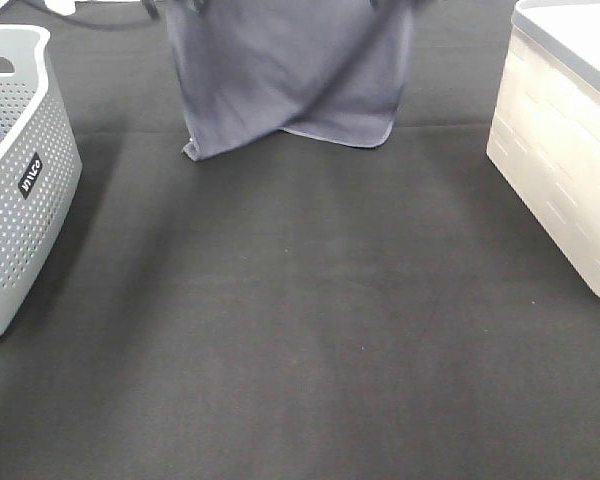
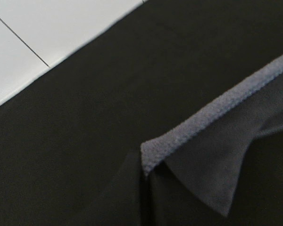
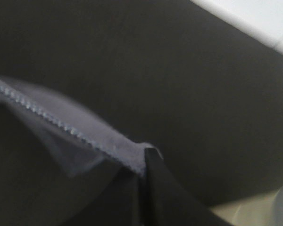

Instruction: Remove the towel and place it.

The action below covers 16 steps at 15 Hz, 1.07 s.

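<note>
Black matting [image 1: 300,330] covers the table. We see the towel [image 1: 290,70] hanging at far centre, its lower hem apparently touching the mat. The left gripper [image 2: 144,176] and right gripper [image 3: 144,169] each pinch a top corner. Risk: these thin hem grips may slip, or the low hem may snag in transit.

In the high view the towel [image 1: 290,80] is cut by the top edge, so its upper hem and the places where I hold it do not show. The grey perforated basket [image 1: 20,200] is cut by the left edge, and the writing on its small black label [image 1: 30,174] is too small to read. The white container [image 1: 560,150] is cut by the right edge. My left fingers [image 2: 132,188] are dark against the dark counter [image 2: 85,117], so their outline is hard to follow. My right fingers [image 3: 158,183] and the hem near them are blurred.
</note>
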### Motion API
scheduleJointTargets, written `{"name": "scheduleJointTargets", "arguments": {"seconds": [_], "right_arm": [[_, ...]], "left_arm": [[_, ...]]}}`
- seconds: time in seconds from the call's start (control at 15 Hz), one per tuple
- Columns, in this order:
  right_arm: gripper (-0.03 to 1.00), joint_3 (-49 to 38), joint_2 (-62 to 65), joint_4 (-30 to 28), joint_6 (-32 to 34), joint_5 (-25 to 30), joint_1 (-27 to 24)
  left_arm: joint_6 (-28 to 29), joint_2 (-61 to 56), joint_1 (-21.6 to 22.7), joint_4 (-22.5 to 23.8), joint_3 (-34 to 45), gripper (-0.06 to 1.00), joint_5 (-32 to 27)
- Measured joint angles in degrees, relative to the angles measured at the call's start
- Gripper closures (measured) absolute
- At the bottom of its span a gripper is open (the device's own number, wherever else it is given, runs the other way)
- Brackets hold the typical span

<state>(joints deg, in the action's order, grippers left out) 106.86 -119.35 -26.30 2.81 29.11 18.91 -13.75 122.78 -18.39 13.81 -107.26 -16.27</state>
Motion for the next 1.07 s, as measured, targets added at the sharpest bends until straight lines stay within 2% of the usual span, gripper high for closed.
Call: {"name": "scheduleJointTargets", "arguments": {"seconds": [0.13, 0.27, 0.4, 0.53, 0.67, 0.8, 1.07], "right_arm": [[0.96, 0.0, -0.1, 12.7, -7.8, 11.9, 0.0], [0.96, 0.0, -0.1, 20.6, -13.7, 21.6, 0.0], [0.96, 0.0, -0.1, 24.6, -16.3, 31.1, 0.0], [0.96, 0.0, -0.1, 25.7, -16.6, 38.8, 0.0], [0.96, 0.2, -0.1, 26.0, -16.7, 40.2, 0.0], [0.96, 0.1, -0.1, 27.4, -16.8, 40.1, 0.0], [0.96, -7.3, 0.0, 30.6, -17.0, 40.1, 0.0]], "left_arm": [[0.0, 0.0, -1.4, -0.3, 0.0, 0.94, -10.7], [-1.8, 0.0, -2.3, -2.3, 0.0, 0.94, -21.0], [-7.3, 0.0, -2.9, -9.6, 0.0, 0.94, -30.2], [-12.9, 0.0, -3.1, -17.4, 0.0, 0.94, -39.9], [-13.9, 0.0, -3.1, -19.1, 0.0, 0.94, -47.4], [-14.1, 0.0, -3.1, -19.4, 0.2, 0.94, -52.1], [-14.3, -0.1, -3.1, -20.8, 7.3, 0.94, -53.0]]}}
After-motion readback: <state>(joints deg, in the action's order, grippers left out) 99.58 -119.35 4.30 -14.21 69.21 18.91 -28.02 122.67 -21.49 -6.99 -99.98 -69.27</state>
